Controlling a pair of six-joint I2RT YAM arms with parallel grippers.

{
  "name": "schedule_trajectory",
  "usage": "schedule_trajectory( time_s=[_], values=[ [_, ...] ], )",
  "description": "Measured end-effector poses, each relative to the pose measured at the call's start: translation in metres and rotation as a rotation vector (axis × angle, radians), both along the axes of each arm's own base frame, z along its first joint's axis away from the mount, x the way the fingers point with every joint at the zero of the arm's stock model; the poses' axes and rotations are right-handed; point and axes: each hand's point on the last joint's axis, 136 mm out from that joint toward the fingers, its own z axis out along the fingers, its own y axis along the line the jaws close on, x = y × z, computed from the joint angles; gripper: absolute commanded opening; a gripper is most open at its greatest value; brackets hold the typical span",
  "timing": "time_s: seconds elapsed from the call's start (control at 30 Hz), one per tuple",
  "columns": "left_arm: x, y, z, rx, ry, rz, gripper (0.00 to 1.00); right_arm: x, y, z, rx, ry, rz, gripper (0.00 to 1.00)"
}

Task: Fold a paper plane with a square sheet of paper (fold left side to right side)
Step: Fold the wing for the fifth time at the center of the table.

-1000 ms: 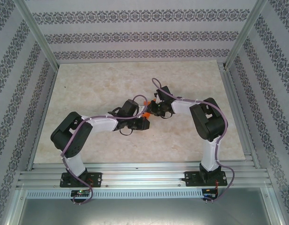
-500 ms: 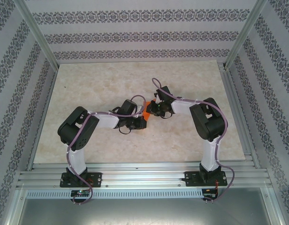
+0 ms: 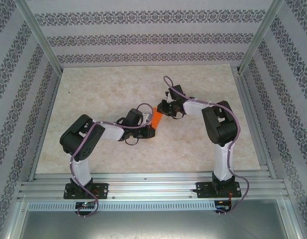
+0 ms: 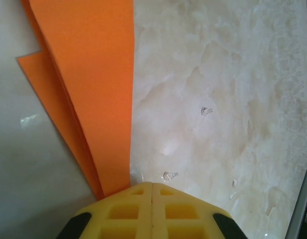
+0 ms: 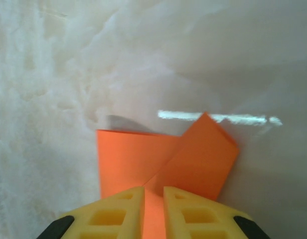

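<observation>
Below the right pincer [image 5: 153, 193], folded orange paper [image 5: 201, 157]

left arm [image 3: 101, 130]: we see white link shells, bulky black joint housings
right arm [image 3: 221, 127]: same build, white shells, black joints
cables [image 3: 76, 149]: we tag one purple cable per arm, clipped along the links, slack loops near the wrists
base plates [image 3: 86, 189]: black, flat, bolted to silver rail
left fingers [image 4: 123, 211]: we note yellow moulded pads, square recessed cells, black outer corners
right fingers [image 5: 118, 214]: same yellow waffle pads, black corners
</observation>
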Motion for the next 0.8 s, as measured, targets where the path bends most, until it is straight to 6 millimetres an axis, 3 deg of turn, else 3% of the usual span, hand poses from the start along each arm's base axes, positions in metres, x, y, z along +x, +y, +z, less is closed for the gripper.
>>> schedule_trajectory(
  time_s=[0.5,0.8],
  values=[
    [0.0,0.0,0.0,-0.008,-0.012,0.001,0.06,0.014,-0.009,-0.003,-0.063,-0.019,0.05,0.19],
    [-0.001,0.001,0.001,-0.016,-0.025,0.0,0.06,0.04,-0.052,-0.001,-0.077,-0.044,-0.048,0.22]
  ],
)
